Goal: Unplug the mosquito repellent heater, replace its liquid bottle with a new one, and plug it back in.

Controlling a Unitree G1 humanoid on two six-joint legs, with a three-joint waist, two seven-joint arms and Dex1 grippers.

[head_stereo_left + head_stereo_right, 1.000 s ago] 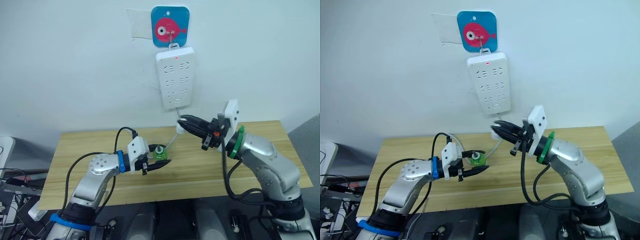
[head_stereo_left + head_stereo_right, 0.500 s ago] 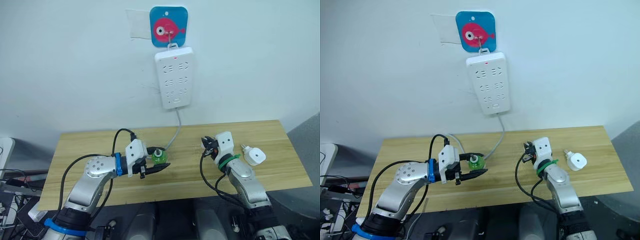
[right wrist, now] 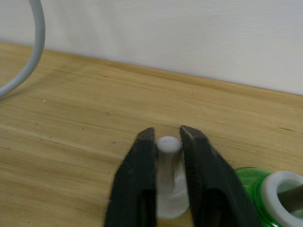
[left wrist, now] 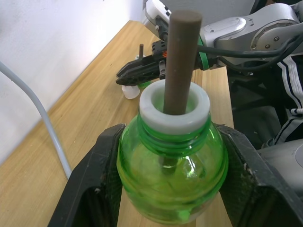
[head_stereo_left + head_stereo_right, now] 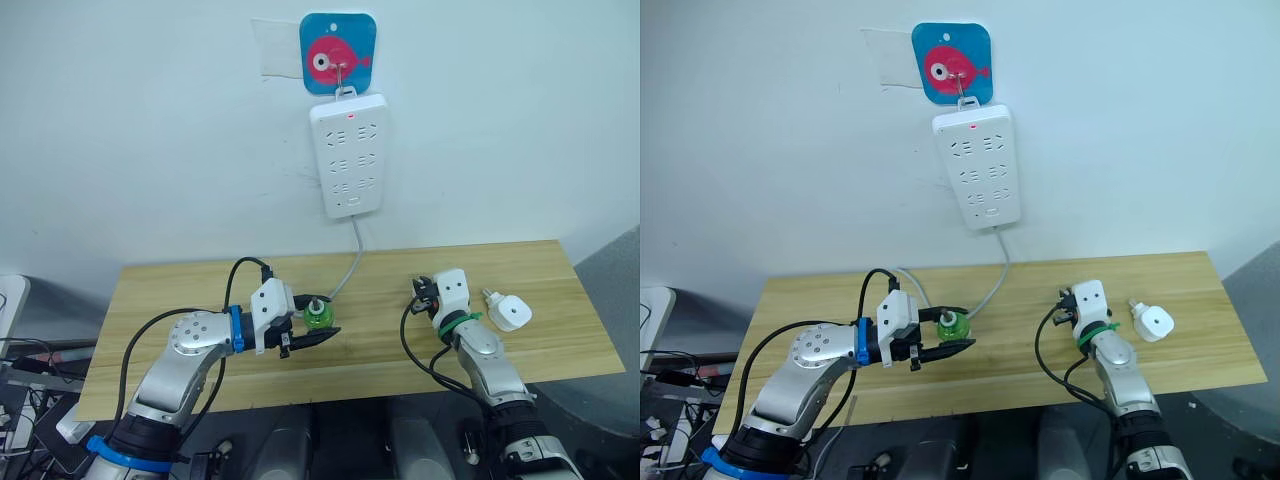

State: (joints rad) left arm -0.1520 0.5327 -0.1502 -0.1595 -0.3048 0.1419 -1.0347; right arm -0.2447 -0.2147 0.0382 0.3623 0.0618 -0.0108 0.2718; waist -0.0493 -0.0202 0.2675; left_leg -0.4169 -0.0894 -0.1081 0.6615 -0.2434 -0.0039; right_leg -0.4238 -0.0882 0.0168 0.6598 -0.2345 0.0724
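1. Left eye view: the wooden table (image 5: pixel 200 280) runs across the lower half of the frame. Everything I must bring together lies on it or is held just over it.
2. The white power strip (image 5: pixel 350 155) hangs on the wall at upper centre, with no plug in its sockets. It is well above both of my grippers.
3. The mosquito repellent heater (image 5: pixel 508 312) lies unplugged at the right of the frame, tipped on its side with its prongs pointing toward the upper left. It sits just right of my right arm and well apart from my left gripper, so my right arm is clearly the nearer one.
4. The green liquid bottle (image 4: pixel 170 184) is left of centre. My left gripper (image 5: pixel 318 322) is closed around its belly, with one black finger (image 4: pixel 90 189) pressed to each side. Its long axis is upright, and the brown wick stands straight up out of the white collar.
5. My right gripper (image 3: pixel 164 135) is pinched almost closed on a small white piece (image 3: pixel 168 144) standing on the wood. I cannot tell what that piece is.
6. I judge the coming move turns on the bottle and heater lying at opposite sides. The heater's hole must be brought in line with the upright wick.
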